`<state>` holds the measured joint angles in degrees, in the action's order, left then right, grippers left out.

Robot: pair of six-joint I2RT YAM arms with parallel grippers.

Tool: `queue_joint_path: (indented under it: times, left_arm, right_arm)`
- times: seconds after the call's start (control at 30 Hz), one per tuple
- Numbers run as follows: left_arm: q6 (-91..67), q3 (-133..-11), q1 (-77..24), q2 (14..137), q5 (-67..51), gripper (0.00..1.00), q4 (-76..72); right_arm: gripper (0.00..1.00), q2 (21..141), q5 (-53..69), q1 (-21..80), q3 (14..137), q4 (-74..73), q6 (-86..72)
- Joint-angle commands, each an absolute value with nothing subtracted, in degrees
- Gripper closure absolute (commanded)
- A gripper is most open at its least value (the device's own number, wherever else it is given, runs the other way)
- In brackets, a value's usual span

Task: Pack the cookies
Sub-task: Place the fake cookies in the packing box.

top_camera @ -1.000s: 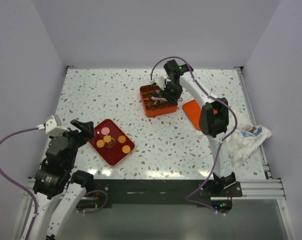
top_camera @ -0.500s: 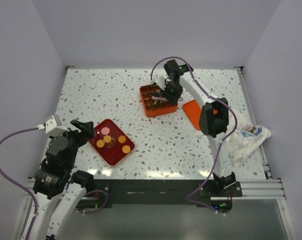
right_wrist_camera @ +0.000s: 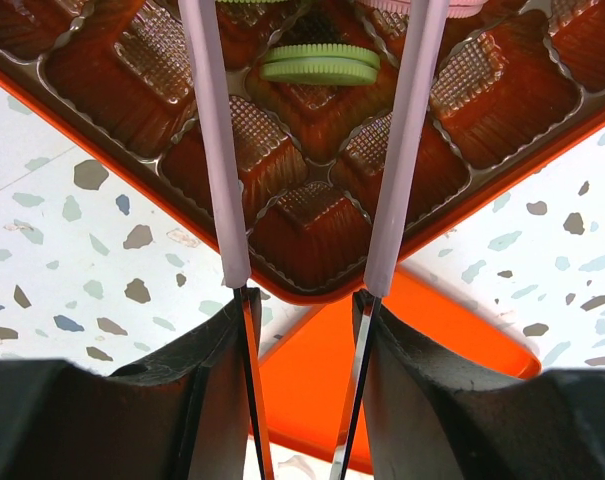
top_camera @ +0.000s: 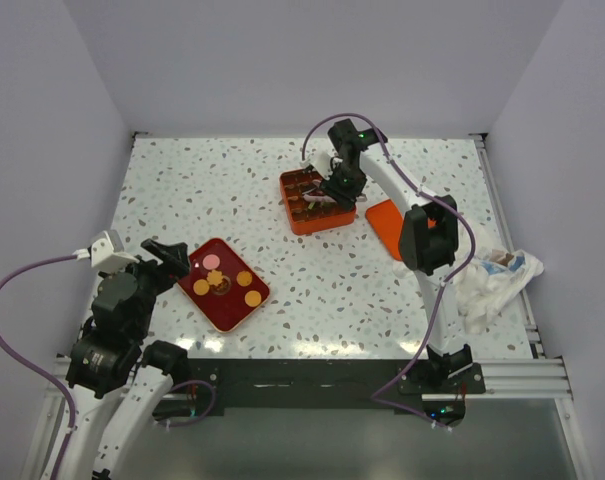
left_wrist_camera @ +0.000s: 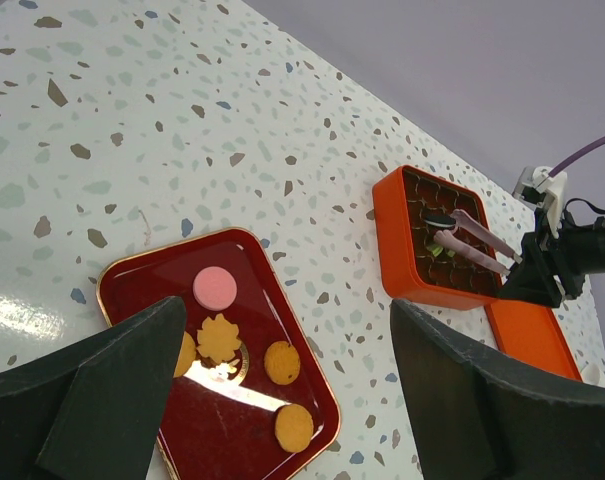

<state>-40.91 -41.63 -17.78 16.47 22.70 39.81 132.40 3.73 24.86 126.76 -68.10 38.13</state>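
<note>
Pink fingers (right_wrist_camera: 210, 150) of the right tool (left_wrist_camera: 438, 229) stand apart over the orange box (right_wrist_camera: 312, 232), gripping nothing; a green cookie (right_wrist_camera: 320, 62) lies in a compartment between them. Just behind that tool an orange lid (right_wrist_camera: 312, 380) lies on the desk (top_camera: 202, 190). Ahead of the left tool (left_wrist_camera: 287, 310), spread wide and empty, a red tray (left_wrist_camera: 142, 300) carries one pink cookie (left_wrist_camera: 214, 288) and orange cookies (left_wrist_camera: 281, 362).

Bench (top_camera: 182, 190): white terrazzo, grey, brown and blue flecks. Tray (left_wrist_camera: 212, 420): dark red, gold rim. On it one pink cookie (left_wrist_camera: 214, 288), the other cookies (left_wrist_camera: 281, 362) golden orange. Box (left_wrist_camera: 397, 240): orange, brown ribbed cells. Green cookie (right_wrist_camera: 320, 63) inside. Lid (top_camera: 385, 225): orange. Right claw (left_wrist_camera: 434, 230): pale lilac fingers (right_wrist_camera: 214, 150), black body. Cable (top_camera: 12, 285): purple. Cloth (top_camera: 492, 285): white.
</note>
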Motion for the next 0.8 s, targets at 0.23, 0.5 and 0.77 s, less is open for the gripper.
queue_joint_path:
  times: [0.23, 0.5, 0.77]
  left_arm:
    - [-40.08, -41.66, -18.02, 16.96, 22.59, 0.12, 37.09]
    - [-40.17, -41.57, -18.02, 16.87, 22.59, 0.11, 37.18]
    - [-40.08, -41.57, -18.02, 16.96, 22.59, 0.12, 37.18]
  right_arm:
    - [0.55, 131.49, 3.08, 25.23, 129.29, -67.06, 38.06]
    - [0.57, 131.22, 4.13, 25.23, 131.31, -66.88, 37.09]
    - [0.65, 131.48, 4.04, 25.23, 131.84, -67.06, 37.18]
